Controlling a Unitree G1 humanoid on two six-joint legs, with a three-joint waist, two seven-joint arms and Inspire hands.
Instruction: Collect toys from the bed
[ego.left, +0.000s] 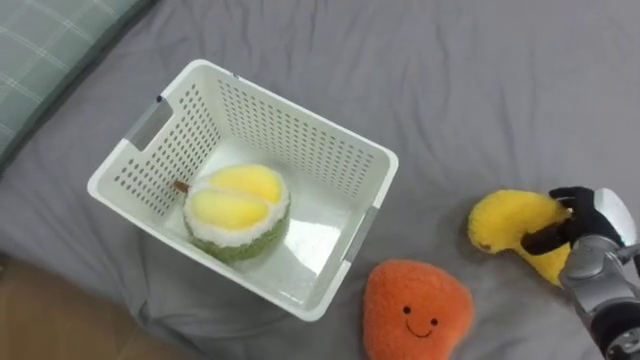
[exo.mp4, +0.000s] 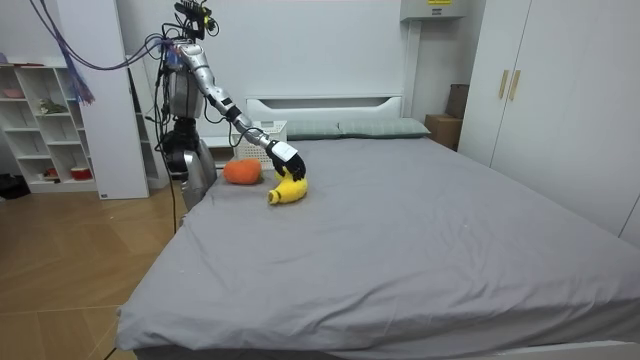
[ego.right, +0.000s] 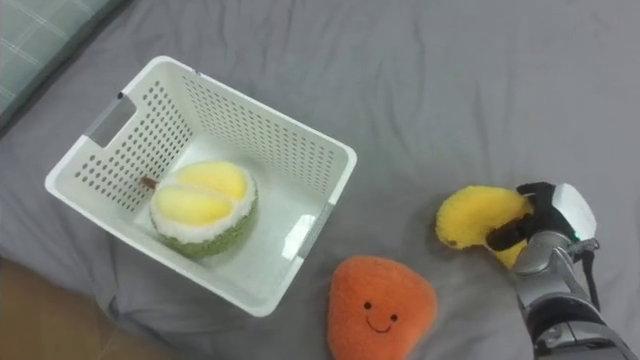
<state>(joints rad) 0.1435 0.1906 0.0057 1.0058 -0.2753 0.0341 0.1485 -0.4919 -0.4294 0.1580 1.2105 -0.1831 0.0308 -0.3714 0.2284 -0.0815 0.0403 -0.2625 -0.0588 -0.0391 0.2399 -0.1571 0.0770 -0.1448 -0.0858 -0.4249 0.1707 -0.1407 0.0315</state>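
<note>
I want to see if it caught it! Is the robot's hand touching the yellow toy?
Touching. The left eye view shows the right hand with its dark fingers curled over the yellow toy, no gap between them.

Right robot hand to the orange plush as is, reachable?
Probably within reach, but not free: the right robot hand is curled round the yellow plush. The orange plush lies close by on the bed, nothing between them.
</note>
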